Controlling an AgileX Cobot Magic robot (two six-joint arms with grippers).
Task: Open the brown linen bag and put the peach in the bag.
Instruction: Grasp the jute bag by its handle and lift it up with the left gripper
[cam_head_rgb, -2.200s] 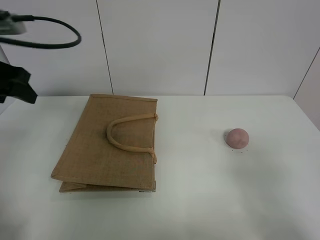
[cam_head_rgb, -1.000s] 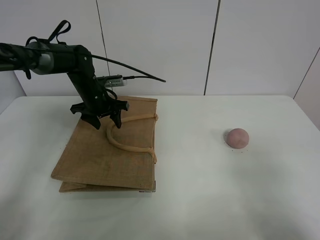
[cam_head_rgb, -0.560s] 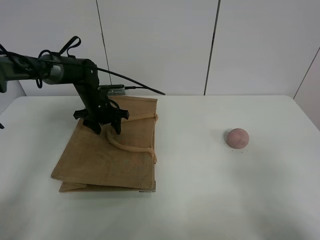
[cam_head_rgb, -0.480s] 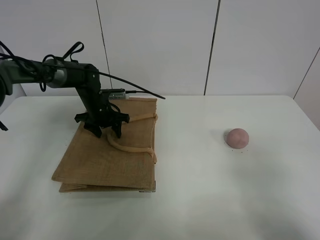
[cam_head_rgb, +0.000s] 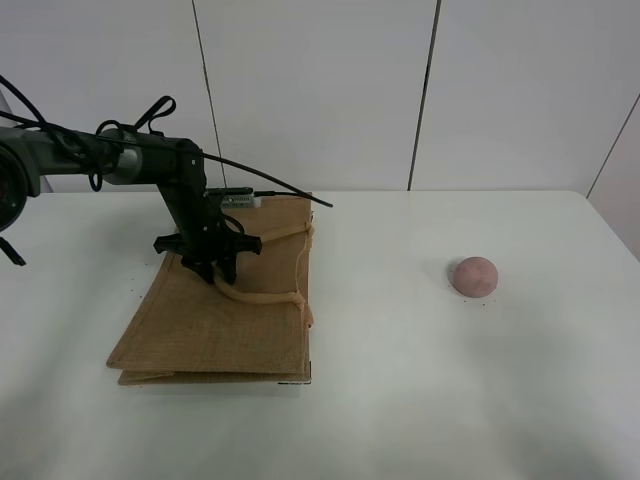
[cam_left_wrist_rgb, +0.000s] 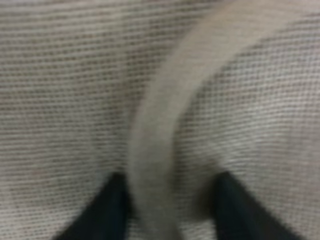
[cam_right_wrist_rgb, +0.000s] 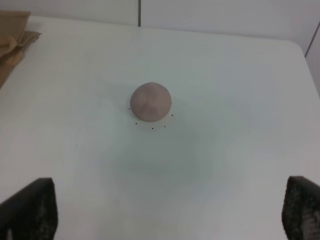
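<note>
The brown linen bag (cam_head_rgb: 215, 320) lies flat on the left of the white table (cam_head_rgb: 400, 380), with its beige loop handle (cam_head_rgb: 262, 295) on top. My left gripper (cam_head_rgb: 213, 268) points down onto the middle bend of that handle. In the left wrist view the handle (cam_left_wrist_rgb: 155, 135) runs between the two black fingertips (cam_left_wrist_rgb: 112, 212). One tip touches it and a dark gap shows at the other, so a pinch is not certain. The peach (cam_head_rgb: 474, 276) sits alone at the right. My right gripper (cam_right_wrist_rgb: 167, 212) is open, and the peach (cam_right_wrist_rgb: 151, 101) lies on the table well beyond its fingertips.
White wall panels stand behind the table's far edge. A black cable (cam_head_rgb: 270, 185) arcs from the left arm over the bag's far edge. Bare tabletop separates the bag from the peach. A corner of the bag (cam_right_wrist_rgb: 12, 35) shows in the right wrist view.
My left arm came in from the left, dropped onto the bag's handle, and its jaws narrowed around it. The bag has shifted slightly. The peach has not moved.
</note>
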